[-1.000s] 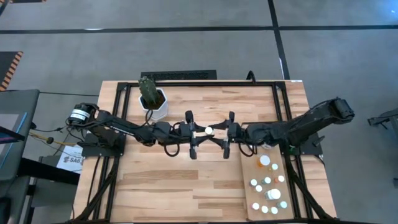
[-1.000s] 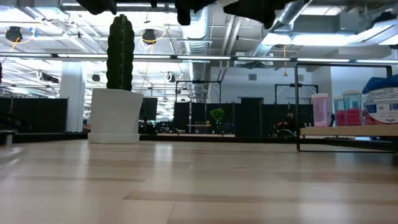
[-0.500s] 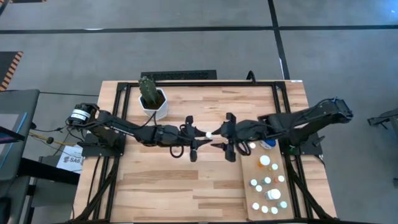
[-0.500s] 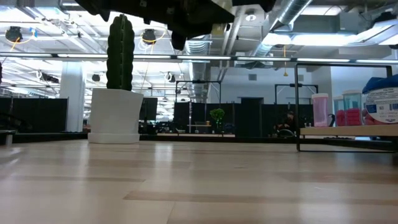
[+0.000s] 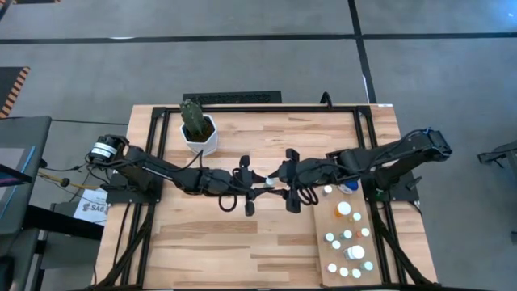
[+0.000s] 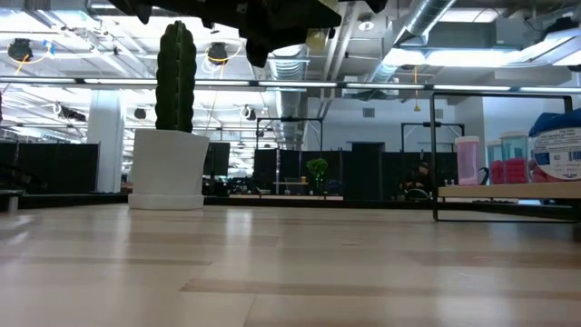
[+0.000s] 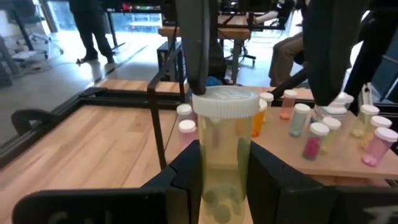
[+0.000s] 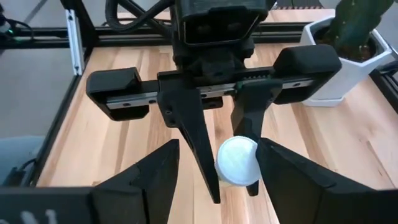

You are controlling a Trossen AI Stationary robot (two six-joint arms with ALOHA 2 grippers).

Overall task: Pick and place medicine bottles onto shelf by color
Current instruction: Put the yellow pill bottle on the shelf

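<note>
**Two grippers, one little bottle, mid-air over the table**

So both arms meet above the middle of the planked wooden table [image 5: 226, 234], a bit in front of the white pot with the cactus [image 5: 198, 128]. The left gripper [image 7: 219, 186] has its fingers clamped tight on a yellow-green medicine bottle [image 7: 222, 155] with a white cap; in the left wrist view the bottle stands upright between the two dark fingers, and there are a few pale tablets visible low down inside it. From above, the bottle [image 5: 264, 182] is just a small pale speck right where the two arms come together.

The right gripper [image 8: 214, 165] faces the left one head-on. Its fingers stand partly apart with the bottle's white cap [image 8: 237, 160] sitting between them, close to one finger. Can't tell from these views whether the right fingers actually touch the bottle or just flank it. The left wrist view shows the right arm's dark fingers coming down on either side of the cap too.

The shelf [image 5: 323, 242], a pale plywood panel, sits raised above the table on a black frame, well to the cactus pot's right and nearer the front edge, right beside the right arm. It carries a bunch of small white-capped bottles [image 5: 349, 242]; the left wrist view shows orange, pink, teal and pale ones standing upright on it.

In the low view the table surface is bare wood, with the cactus pot [image 6: 169, 168] at the back left and the arms only showing as dark shapes overhead.
</note>
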